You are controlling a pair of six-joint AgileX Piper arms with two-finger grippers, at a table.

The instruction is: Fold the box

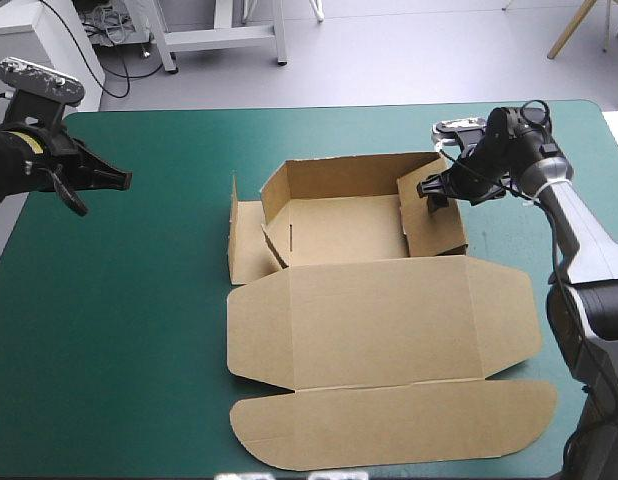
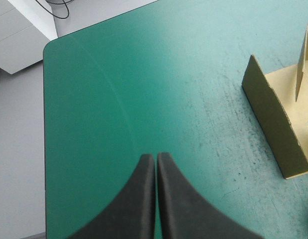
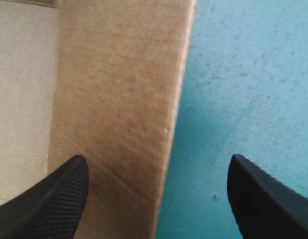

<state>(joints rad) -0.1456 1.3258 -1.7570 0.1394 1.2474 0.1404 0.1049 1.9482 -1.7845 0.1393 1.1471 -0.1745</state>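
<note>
The brown box (image 1: 369,300) lies mid-table as a cut sheet, its back and side walls raised around the tray and the wide lid flat toward the near edge. My right gripper (image 1: 436,190) is at the box's right wall (image 3: 119,99), open, one finger (image 3: 49,199) over the board and the other (image 3: 268,199) over the teal-green cover. My left gripper (image 1: 117,179) hovers shut over the table's far left, apart from the box; its fingers (image 2: 156,164) meet in a point. The box's left flap (image 2: 273,129) shows ahead and to one side of it.
The teal-green table (image 1: 109,330) has open cover left of the box. The table's far-left corner (image 2: 49,50) lies ahead of my left gripper, with grey floor beyond it.
</note>
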